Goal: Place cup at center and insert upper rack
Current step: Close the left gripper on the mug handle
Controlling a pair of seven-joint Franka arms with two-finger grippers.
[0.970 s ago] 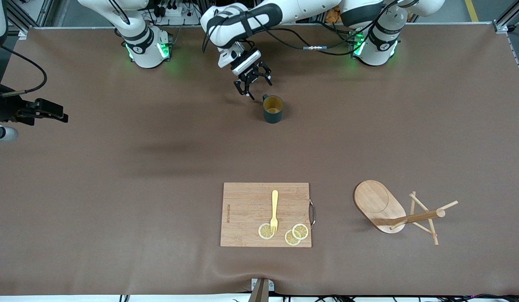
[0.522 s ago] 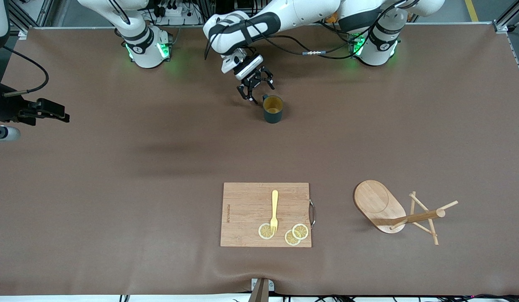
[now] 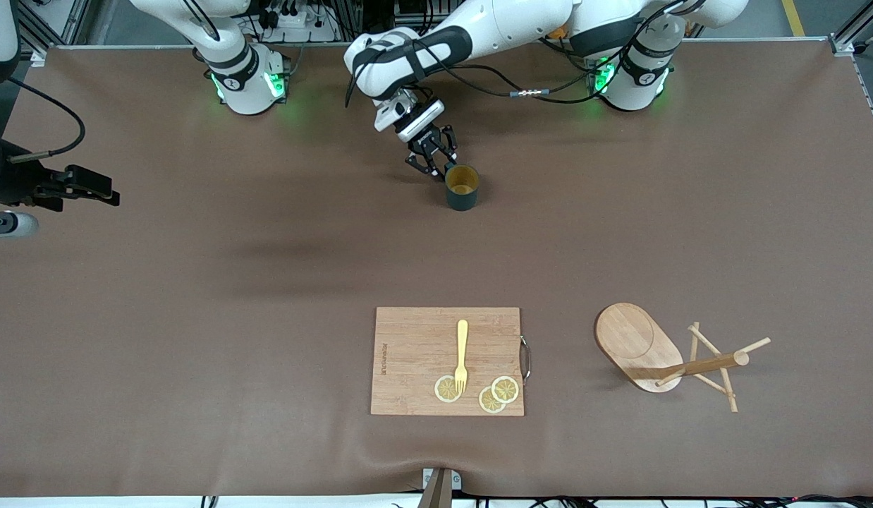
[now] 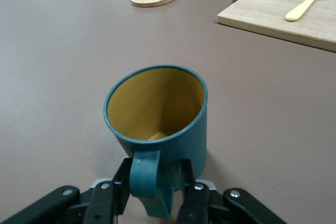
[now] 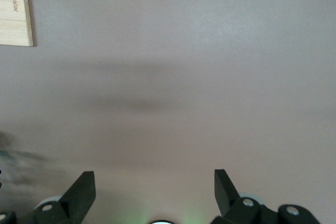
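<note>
While the cup (image 3: 462,188) stands upright on the table (image 3: 197,296) close to the robots' bases, the left hand (image 3: 432,159) is low at its handle, at about ten o'clock of the rim in the front view, and the left wrist view shows the two fingers (image 4: 110,195) on either side of the loop handle (image 4: 152,182), so the hand is still closing around the handle, not yet gripping it, and the cup's base seems to rest on the table. By my judgement the task is barely begun: the cup is not yet lifted or carried to the middle of the table, which lies at about six o'clock from it toward the cutting board (image 3: 447,360), and the upper rack (image 3: 673,356) is untouched, tipped over on its side near the left arm's end of the table, at about three o'clock from the board, with its oval base on edge and its post and pegs lying along the table. The right hand (image 5: 155,195) waits with its fingers spread wide over bare table, holding nothing. The cup is a small dark teal mug, round and straight-walled, with a tan-yellow inside and a thick loop handle; it looks empty apart from a pale mark at its bottom.
</note>
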